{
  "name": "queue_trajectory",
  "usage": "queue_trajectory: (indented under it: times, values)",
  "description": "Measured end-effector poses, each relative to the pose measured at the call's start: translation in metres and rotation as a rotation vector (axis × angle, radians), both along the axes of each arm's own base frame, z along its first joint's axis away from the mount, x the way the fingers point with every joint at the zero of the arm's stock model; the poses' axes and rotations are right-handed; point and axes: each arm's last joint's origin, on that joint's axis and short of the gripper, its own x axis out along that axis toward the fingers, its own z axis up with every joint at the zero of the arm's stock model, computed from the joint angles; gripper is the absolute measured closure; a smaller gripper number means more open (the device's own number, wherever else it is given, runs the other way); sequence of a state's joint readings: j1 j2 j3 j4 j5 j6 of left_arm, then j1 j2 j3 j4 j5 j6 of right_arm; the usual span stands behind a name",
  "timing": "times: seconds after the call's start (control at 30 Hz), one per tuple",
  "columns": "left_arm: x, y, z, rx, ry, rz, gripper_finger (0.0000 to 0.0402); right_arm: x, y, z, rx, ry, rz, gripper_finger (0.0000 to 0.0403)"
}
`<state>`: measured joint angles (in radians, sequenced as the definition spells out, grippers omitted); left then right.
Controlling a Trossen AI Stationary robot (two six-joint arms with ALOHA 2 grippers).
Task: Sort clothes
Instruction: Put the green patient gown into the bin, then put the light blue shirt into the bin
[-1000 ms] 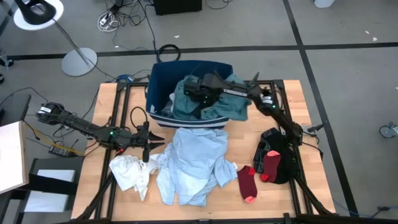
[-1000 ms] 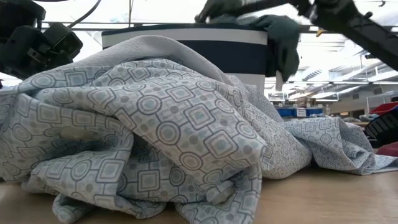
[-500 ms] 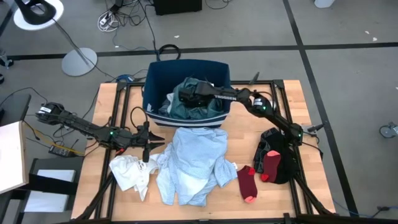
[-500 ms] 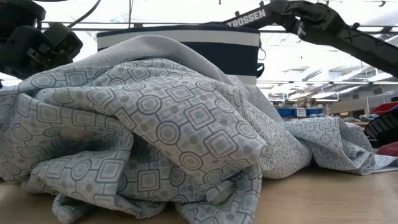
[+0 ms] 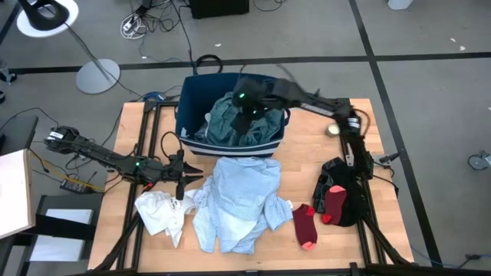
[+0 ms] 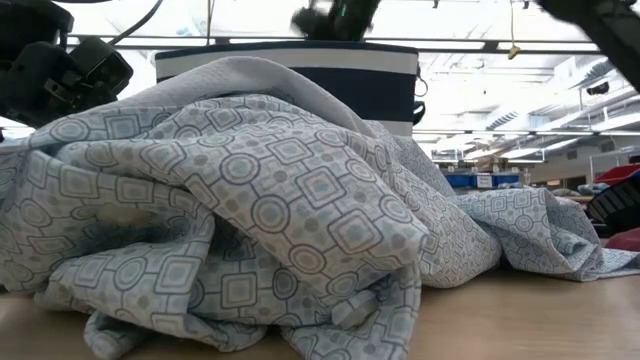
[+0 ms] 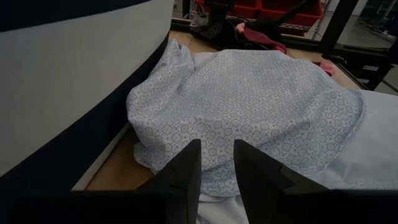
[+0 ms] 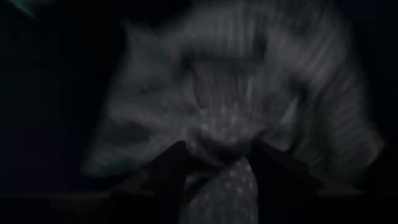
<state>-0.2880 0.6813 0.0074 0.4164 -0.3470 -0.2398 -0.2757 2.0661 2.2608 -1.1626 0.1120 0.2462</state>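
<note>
A navy bin with white stripes (image 5: 192,92) stands at the table's far middle, with teal and dark garments (image 5: 230,123) piled inside. My right gripper (image 5: 244,103) is over the pile, shut on a dotted grey cloth (image 8: 230,134). A light blue patterned shirt (image 5: 238,199) lies crumpled on the table in front of the bin. A white tee (image 5: 159,211) lies to its left. My left gripper (image 5: 198,173) is open and empty beside the shirt's left edge. Dark red socks (image 5: 304,224) lie on the table at the right. My right gripper pinches a bunched part of the dotted grey cloth (image 8: 231,180) between its two fingers. It comes at the cloth from above, inside the bin's opening. The view is dark and blurred, so how much of the cloth is lifted cannot be told.
A black garment (image 5: 349,195) with a second red sock (image 5: 335,201) on it lies at the table's right edge. The patterned shirt (image 6: 250,200) fills the low view in front of the bin (image 6: 300,70). Bare wood shows at the table's near right corner.
My right gripper has carried the teal garment from the bin's near right rim into the bin, gone toward the table's left, then risen well up over the pile. The garment no longer hangs over the rim. The bin has shifted slightly.
</note>
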Motion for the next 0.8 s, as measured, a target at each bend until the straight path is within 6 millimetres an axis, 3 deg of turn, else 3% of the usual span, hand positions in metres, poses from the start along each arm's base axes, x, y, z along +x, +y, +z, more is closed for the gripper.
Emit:
queue_trajectory:
  times: [0.23,0.37,0.57,0.8]
  values:
    - [0.000,0.000,0.000,0.000,0.000,0.000,0.0303,-0.041,0.023,0.067,-0.122,-0.184,-0.007,0.0219]
    - [0.000,0.000,0.000,0.000,0.001,0.000,0.0303,-0.066,0.044,0.089,-0.174,-0.186,-0.012,0.0220]
    - [0.000,0.000,0.000,0.000,0.001,0.000,0.0303,-0.092,0.087,0.097,-0.260,-0.145,-0.002,0.0231]
    - [0.000,0.000,0.000,0.000,0.001,0.000,0.0303,-0.114,0.148,0.068,-0.238,-0.144,0.071,0.0239]
